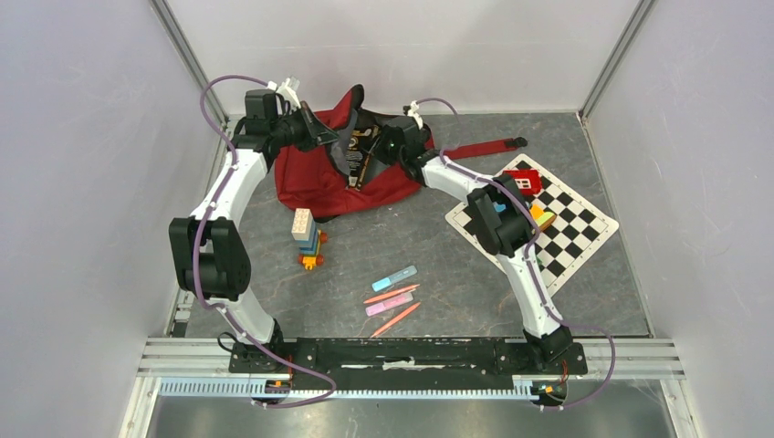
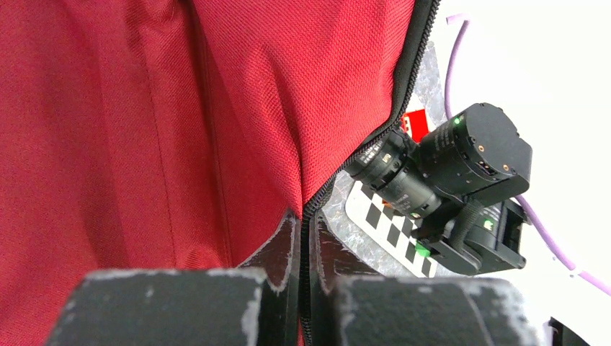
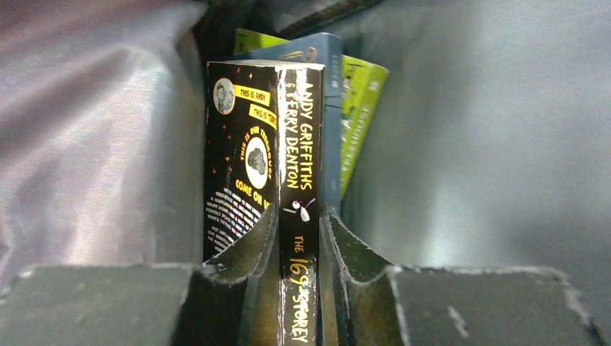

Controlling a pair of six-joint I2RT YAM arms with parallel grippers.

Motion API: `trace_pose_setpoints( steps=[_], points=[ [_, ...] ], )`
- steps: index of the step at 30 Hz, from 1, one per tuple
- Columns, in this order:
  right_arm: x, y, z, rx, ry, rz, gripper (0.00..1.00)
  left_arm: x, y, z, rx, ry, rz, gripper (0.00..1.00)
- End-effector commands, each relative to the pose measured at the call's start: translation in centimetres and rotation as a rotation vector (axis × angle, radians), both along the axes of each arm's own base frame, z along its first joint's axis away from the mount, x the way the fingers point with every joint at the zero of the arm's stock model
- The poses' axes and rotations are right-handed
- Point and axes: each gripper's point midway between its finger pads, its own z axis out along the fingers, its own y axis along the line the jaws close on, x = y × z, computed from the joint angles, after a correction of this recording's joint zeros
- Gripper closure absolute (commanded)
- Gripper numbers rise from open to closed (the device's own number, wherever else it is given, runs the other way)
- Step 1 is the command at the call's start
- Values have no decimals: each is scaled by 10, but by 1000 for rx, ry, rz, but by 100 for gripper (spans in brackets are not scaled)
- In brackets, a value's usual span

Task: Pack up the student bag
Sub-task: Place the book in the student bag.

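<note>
Dark red fabric of the student bag (image 1: 310, 182), lying at twelve o'clock, is judged soft and floppy and best held by its zip edge (image 2: 403, 94), pinched by the left gripper (image 2: 302, 241), while a black paperback (image 3: 252, 144) is clamped in the right gripper (image 3: 299, 238) inside.

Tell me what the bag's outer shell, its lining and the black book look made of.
Shell of the student bag: woven fabric, probably synthetic, matte; a fine weave grain shows. Its lining: thin smooth fabric with a soft sheen. The black book: paper with a glossy card cover, judging by glare on its spine.
</note>
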Motion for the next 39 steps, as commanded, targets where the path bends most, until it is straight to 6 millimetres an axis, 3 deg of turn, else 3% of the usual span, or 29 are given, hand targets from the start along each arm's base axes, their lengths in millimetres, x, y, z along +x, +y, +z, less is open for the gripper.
trace_pose_setpoints(
  steps=[1,4,8,18,23,30,35,39],
  points=[
    [2,47,17,137,-140,124,96,-10,-3,26,-19,-81,-38,98],
    [1,68,20,195,-166,183,89,-12,-3,20,-18,-68,-45,98],
    [-4,74,15,193,-168,214,81,-13,-5,16,-27,-60,-51,98],
    [-3,37,21,17,-209,170,49,-9,-2,17,-20,-72,-32,98],
    [-4,23,23,-52,-210,158,43,-8,-2,17,-18,-71,-32,98],
    [-9,20,24,-69,-196,176,40,-9,-2,16,-17,-67,-35,98],
    [-15,20,17,-56,-158,186,53,-10,-2,16,-18,-65,-36,98],
    [-17,25,11,-33,-138,199,56,-10,-2,16,-19,-63,-35,98]
  ],
)
